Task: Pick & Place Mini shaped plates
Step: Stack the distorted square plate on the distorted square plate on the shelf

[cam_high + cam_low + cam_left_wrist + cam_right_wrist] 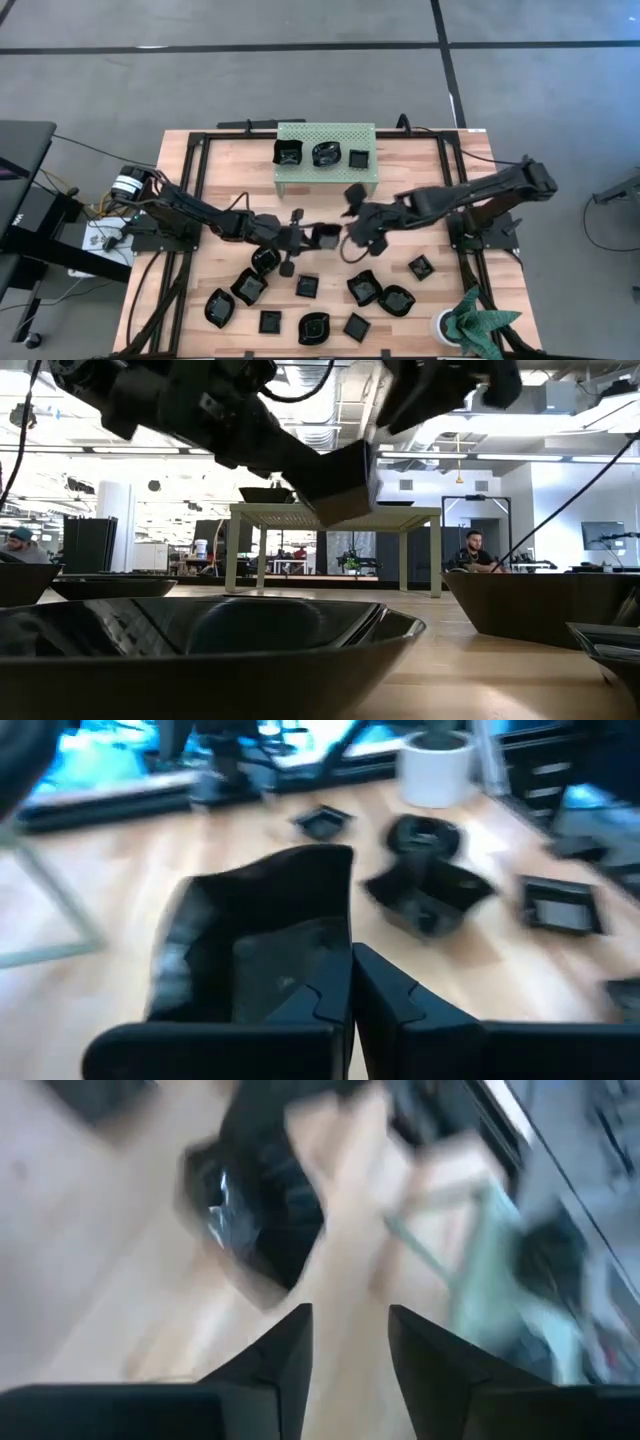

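My left gripper (308, 237) is above the table's middle, shut on a square black mini plate (326, 237), which hangs in the air in the low view (345, 482). My right gripper (347, 230) is just right of that plate, open, with nothing between its fingers (348, 1342). Three mini plates (326, 154) sit on the pale green perforated rack (325, 178) at the far middle. Several more mini plates (307, 286) lie flat on the wood nearer the front edge. My left gripper pinches one side wall of the square plate (342, 935) between its two fingers, coming nearly level from the table's left. The rest of the plate (250, 950) stands out beyond the fingers. The plate is lifted clear of the table and tilted (345, 482).
A green plant in a white pot (470, 325) stands at the front right corner. Black frame rails (190, 170) run along the table's sides. Bare wood lies between the rack and the loose plates. People sit in the room behind the table (475, 550).
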Available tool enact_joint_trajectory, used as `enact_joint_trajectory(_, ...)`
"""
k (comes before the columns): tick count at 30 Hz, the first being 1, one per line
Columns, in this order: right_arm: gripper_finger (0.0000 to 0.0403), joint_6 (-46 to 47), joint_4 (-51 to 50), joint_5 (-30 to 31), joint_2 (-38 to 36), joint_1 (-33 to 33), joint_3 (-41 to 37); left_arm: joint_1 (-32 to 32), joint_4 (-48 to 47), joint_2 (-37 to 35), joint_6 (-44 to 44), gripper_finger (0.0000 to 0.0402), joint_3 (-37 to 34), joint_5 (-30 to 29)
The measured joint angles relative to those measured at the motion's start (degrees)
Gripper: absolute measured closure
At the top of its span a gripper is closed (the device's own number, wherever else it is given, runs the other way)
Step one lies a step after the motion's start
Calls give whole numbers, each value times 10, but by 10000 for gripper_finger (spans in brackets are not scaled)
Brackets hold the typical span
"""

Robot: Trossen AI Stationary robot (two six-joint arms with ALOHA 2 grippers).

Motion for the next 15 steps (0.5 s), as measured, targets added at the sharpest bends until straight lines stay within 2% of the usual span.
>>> enact_joint_trajectory(3, 287, 66, -76, 22, -51, 2, 0, 3, -13, -34, 41, 394, 0, -29)
enact_joint_trajectory(7, 304, 154, -67, -33, -127, -10, -54, 17, -63, -120, 104, 393, 2, -72)
enact_joint_trajectory(11, 314, 130, 42, -71, -183, -13, -156, 44, -181, -217, 156, 393, 18, -129)
enact_joint_trajectory(15, 316, 101, 157, -72, -207, -13, -236, 97, -277, -295, 188, 394, 19, -139)
